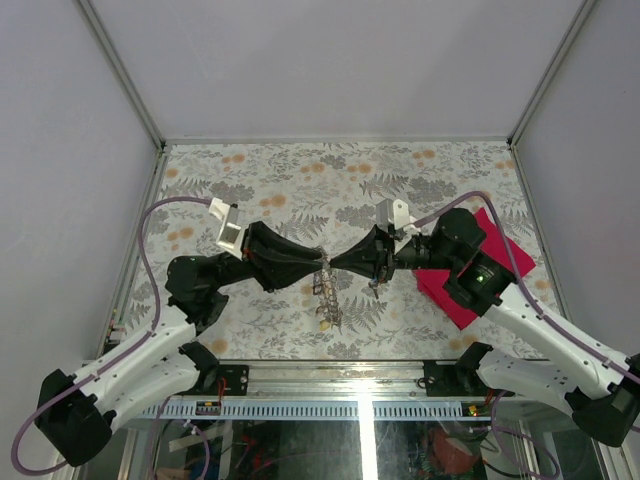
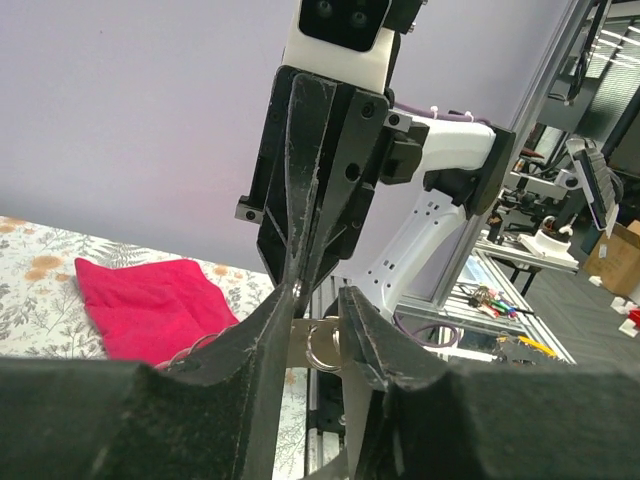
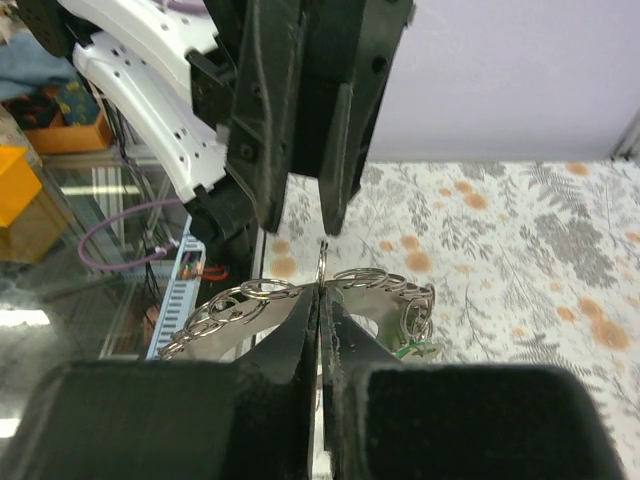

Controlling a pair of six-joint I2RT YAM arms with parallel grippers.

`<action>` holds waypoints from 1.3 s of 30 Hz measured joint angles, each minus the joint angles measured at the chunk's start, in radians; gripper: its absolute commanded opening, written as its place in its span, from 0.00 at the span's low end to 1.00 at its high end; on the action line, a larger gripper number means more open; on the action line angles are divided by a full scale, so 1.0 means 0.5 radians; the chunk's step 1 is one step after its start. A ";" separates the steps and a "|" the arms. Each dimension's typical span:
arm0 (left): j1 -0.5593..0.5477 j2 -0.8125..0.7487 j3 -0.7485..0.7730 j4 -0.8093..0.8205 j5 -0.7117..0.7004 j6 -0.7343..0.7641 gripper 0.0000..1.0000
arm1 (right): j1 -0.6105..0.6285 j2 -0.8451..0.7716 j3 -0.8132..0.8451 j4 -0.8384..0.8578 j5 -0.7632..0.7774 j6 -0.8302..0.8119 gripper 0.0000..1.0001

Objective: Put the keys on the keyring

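The two grippers meet tip to tip above the middle of the table. My right gripper is shut on the keyring, a flat grey metal band strung with several small split rings; one small ring stands edge-on just beyond its tips. A green key head dangles at the band's right end. The keyring hangs below the tips in the top view. My left gripper has its jaws a little apart, with the band and a small ring showing in the gap. No blue-headed key shows.
A red cloth lies on the floral table cover at the right, under the right arm. Grey walls enclose the table on three sides. The aluminium frame rail runs along the near edge.
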 measured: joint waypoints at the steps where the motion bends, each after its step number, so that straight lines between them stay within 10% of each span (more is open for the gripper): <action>1: 0.000 -0.024 0.005 -0.030 -0.008 0.018 0.29 | 0.000 -0.003 0.066 -0.163 0.015 -0.072 0.00; 21: 0.000 -0.067 0.066 -0.371 -0.098 0.278 0.32 | 0.111 0.634 1.582 -2.525 0.466 -0.695 0.00; 39: -0.063 -0.022 0.066 -0.403 0.018 0.365 0.34 | 0.513 1.101 2.095 -3.208 1.108 -0.479 0.00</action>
